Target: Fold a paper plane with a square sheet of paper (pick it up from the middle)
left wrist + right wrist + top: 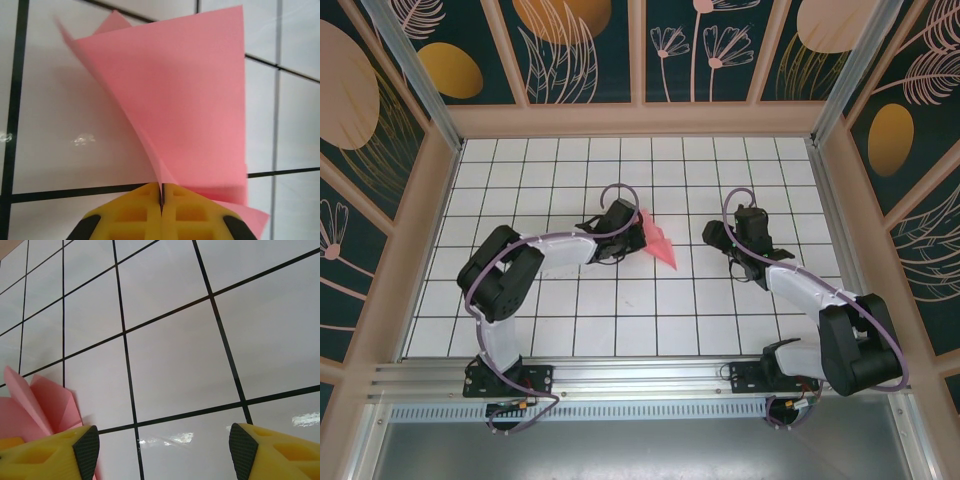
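The square sheet of paper is folded into a pointed salmon-pink paper plane (pixel 659 244) near the middle of the tiled table, its tip pointing toward the near right. My left gripper (pixel 626 223) is shut on the plane's folded ridge. In the left wrist view the yellow jaws (pixel 162 197) meet on a thin pink edge, and the plane's wings (pixel 190 100) fan out above them. To the plane's right, my right gripper (pixel 719 238) is open over bare tiles. In the right wrist view its pads (pixel 162 450) stand wide apart with nothing between them, and the plane (pixel 35 405) is at the left edge.
The white grid table (pixel 620 320) is enclosed by a wooden frame with patterned walls (pixel 640 120). An aluminium rail (pixel 640 375) carries both arm bases along the near edge. Open tiles lie in front of and behind the grippers.
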Controlling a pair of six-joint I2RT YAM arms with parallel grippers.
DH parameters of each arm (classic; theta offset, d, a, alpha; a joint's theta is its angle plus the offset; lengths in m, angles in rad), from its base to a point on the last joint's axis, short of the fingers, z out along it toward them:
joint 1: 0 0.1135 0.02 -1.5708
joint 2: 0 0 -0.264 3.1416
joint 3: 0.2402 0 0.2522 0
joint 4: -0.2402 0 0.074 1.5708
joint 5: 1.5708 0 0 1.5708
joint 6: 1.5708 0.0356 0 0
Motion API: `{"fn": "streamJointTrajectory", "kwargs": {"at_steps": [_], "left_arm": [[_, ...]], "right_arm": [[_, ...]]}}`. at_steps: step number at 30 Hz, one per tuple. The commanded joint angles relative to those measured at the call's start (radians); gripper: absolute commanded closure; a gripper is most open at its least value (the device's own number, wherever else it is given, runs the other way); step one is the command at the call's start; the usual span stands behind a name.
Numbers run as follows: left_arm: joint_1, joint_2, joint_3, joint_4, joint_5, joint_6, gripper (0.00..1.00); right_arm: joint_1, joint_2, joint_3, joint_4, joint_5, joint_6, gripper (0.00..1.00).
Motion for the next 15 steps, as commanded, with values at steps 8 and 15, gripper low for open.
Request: {"fn": "streamJointTrajectory", "kwargs": {"at_steps": [8,15], "left_arm": [[-0.003,-0.121,-0.029,0.255,0.229,0.208,1.0],[0.011,-0.007,-0.047,0.382,0.364,0.162,1.0]], "right_arm": [[-0.009,-0.1,-0.014,0.037,-0.153,0.069,0.28],[-0.001,-0.101,-0.032,0.065,-0.259,0.059,0.29]]}}
